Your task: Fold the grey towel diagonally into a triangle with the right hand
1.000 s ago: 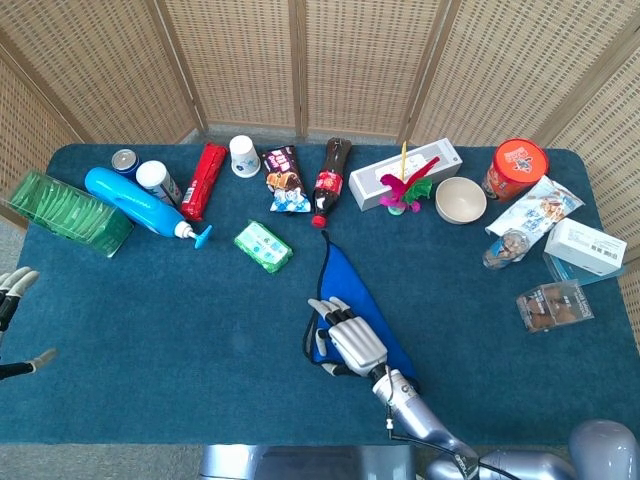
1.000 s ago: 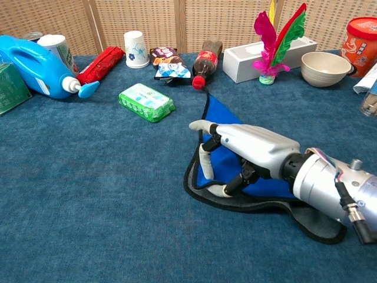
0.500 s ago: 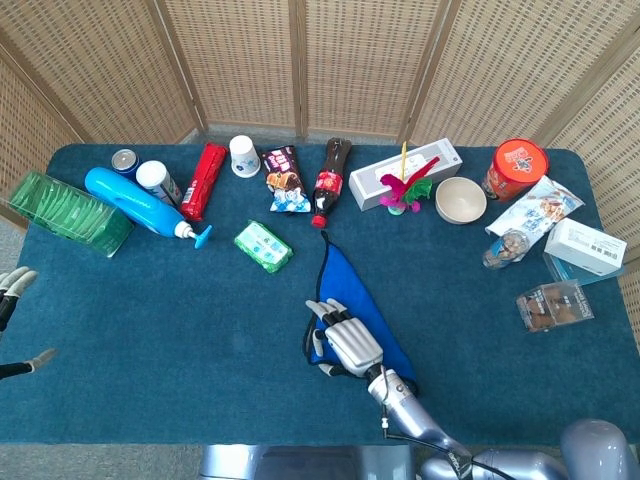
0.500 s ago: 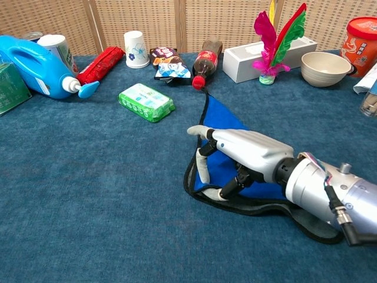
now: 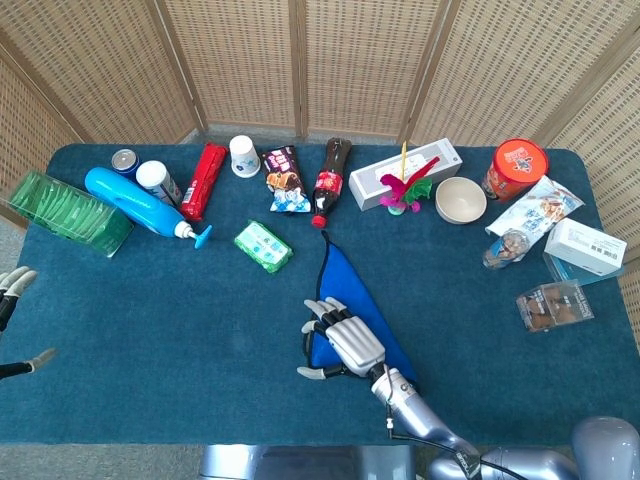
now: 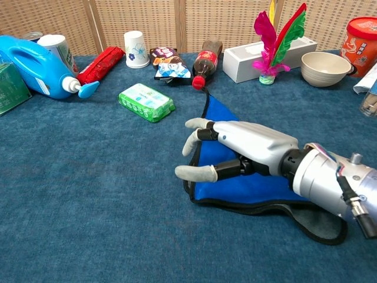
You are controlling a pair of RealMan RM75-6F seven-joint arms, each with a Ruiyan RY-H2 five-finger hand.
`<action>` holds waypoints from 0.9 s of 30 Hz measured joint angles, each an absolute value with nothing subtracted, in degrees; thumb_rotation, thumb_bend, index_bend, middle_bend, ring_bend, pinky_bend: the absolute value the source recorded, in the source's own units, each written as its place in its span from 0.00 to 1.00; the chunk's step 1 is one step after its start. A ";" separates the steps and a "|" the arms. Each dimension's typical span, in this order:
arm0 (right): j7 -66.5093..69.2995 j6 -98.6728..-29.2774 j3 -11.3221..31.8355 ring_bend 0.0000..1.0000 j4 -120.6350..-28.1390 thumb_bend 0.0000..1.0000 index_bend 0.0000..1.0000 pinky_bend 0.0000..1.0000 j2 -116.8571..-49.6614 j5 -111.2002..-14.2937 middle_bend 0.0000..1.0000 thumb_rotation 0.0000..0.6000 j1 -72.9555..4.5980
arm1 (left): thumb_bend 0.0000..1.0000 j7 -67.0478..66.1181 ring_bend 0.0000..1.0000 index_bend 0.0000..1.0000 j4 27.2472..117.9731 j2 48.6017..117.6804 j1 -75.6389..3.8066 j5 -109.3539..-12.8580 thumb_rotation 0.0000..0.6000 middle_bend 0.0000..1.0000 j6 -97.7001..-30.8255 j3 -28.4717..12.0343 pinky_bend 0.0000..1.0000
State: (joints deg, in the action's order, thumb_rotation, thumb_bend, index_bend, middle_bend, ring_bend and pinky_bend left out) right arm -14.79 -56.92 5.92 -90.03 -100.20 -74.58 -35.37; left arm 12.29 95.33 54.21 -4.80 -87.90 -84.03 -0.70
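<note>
The left hand point(image 5: 10, 290) is cut off at the left edge of the head view; only a few pale fingertips show past the surface's left edge, well apart from the thumb, so it is open. It does not show in the chest view. The right hand point(image 6: 235, 154) covers part of the towel point(image 5: 350, 300), and the towel's near corner shows below the arm in the chest view. The towel shows bright blue on its upper face with a dark border, not plainly grey; it lies as a folded triangle near the middle of the surface point(image 5: 200, 330), toward the front edge, its long point aimed at the cola bottle point(image 5: 328, 180) by the back edge.

Compared with half a second ago, the right hand's fingers have uncurled: then the fingertips were tucked down against the towel's left edge, now they are stretched out and spread, the thumb reaching beyond the towel's border over bare surface. The towel itself has not shifted.

The right hand is open, holding nothing, its palm over the folded towel's wide end.
</note>
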 measured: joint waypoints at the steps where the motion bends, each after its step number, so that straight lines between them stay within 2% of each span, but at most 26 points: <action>1: -14.43 -56.99 5.96 0.00 -89.99 0.02 0.28 0.00 -100.04 -74.76 0.00 0.21 -35.36 | 0.12 12.28 0.00 0.00 95.32 54.21 -4.80 -87.86 1.00 0.00 -84.02 -0.71 0.00; 9: -11.09 -59.04 6.08 0.00 -87.71 0.03 0.28 0.00 -97.63 -77.98 0.00 0.22 -34.94 | 0.11 12.51 0.00 0.00 95.24 54.16 -4.74 -87.67 1.00 0.00 -84.13 -0.80 0.00; 18: -6.04 -67.83 6.50 0.00 -84.10 0.01 0.02 0.00 -91.46 -83.68 0.00 0.24 -32.21 | 0.12 12.70 0.00 0.00 95.39 54.11 -4.71 -87.79 1.00 0.00 -84.32 -0.87 0.00; 27: -1.86 -73.25 7.67 0.00 -81.31 0.00 0.01 0.00 -84.44 -84.21 0.00 0.39 -28.38 | 0.12 12.17 0.00 0.00 95.48 54.26 -4.75 -87.70 1.00 0.00 -84.20 -0.88 0.00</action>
